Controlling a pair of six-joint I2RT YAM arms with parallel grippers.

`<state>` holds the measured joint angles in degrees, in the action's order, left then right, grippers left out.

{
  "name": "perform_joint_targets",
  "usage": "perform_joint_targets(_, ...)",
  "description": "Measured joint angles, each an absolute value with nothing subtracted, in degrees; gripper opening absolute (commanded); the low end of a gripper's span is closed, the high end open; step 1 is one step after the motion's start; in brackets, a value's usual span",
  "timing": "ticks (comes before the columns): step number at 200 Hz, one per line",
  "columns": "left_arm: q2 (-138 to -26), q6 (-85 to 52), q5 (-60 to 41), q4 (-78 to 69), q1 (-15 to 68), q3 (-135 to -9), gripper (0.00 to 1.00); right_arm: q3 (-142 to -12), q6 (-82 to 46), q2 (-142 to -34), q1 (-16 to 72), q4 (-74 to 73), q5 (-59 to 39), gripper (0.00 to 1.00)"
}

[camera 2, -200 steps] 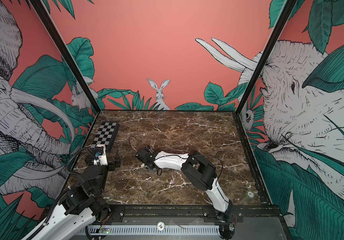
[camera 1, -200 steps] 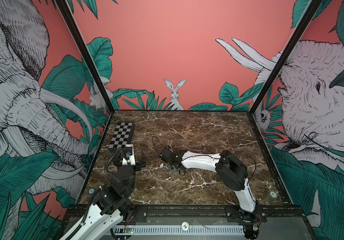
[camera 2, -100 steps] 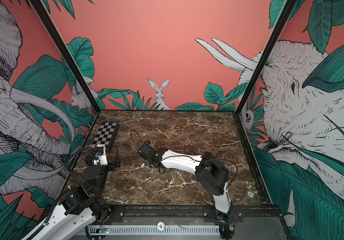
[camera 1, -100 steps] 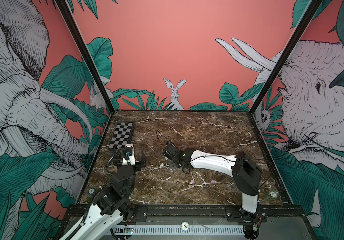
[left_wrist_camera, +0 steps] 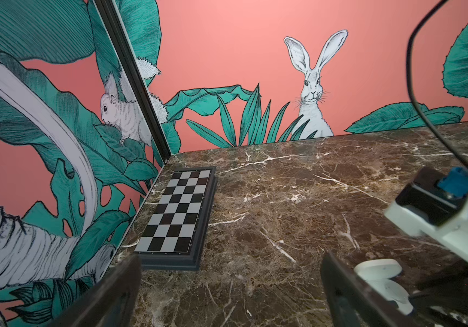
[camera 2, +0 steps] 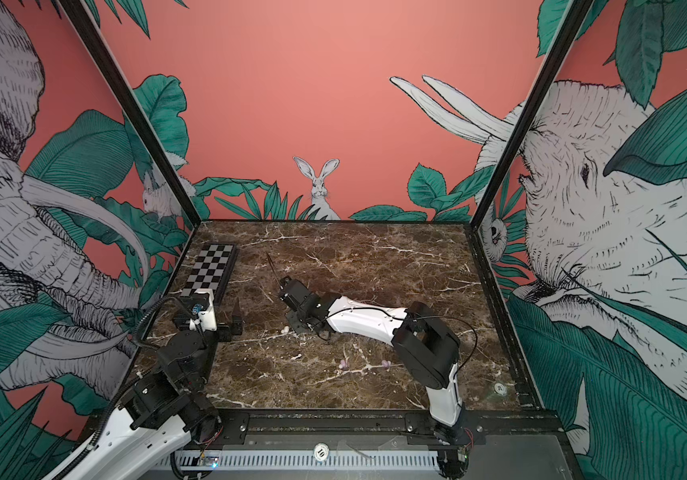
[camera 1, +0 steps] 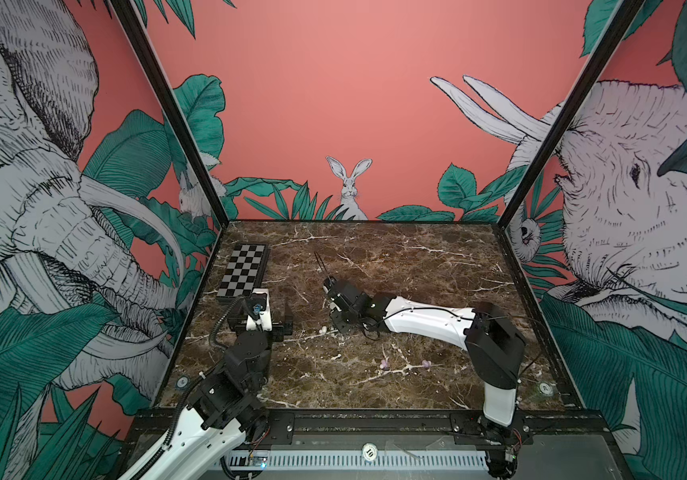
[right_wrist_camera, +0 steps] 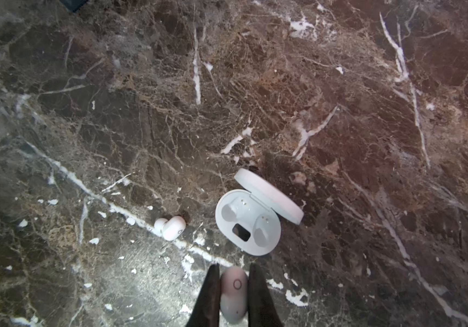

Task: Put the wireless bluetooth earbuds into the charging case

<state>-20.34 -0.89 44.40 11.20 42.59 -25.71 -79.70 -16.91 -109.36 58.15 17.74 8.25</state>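
My right gripper [right_wrist_camera: 233,267] is shut on a pale white earbud [right_wrist_camera: 234,294], held above the marble just short of the open white charging case [right_wrist_camera: 248,223]. The case's two sockets are empty and its lid is tipped back. Another white earbud [right_wrist_camera: 170,228] lies on the table beside the case and shows in both top views [camera 1: 323,330] [camera 2: 285,331]. Two lilac earbuds [camera 1: 384,364] [camera 1: 425,364] lie nearer the front. In both top views the right gripper [camera 1: 338,320] [camera 2: 298,320] hides the case. My left gripper [left_wrist_camera: 230,297] [camera 1: 269,322] stands open and empty; the case [left_wrist_camera: 380,271] shows beside it.
A black and white chessboard [camera 1: 244,270] [left_wrist_camera: 179,215] lies along the left wall, just behind the left gripper. The right arm's white forearm [camera 1: 425,320] stretches low across the middle of the marble table [camera 1: 416,257]. Painted walls close in three sides.
The right arm's elbow has swung to the right and its gripper has shifted slightly toward the back, still shut. The left arm has not moved.
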Motion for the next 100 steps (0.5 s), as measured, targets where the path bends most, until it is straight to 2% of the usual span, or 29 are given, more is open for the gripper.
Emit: perform_joint_targets(100,-21.39,-0.89,43.92,10.85,42.54,-25.65,0.99,-78.13,-12.67,-111.42,55.48,12.78,3.57,0.00)
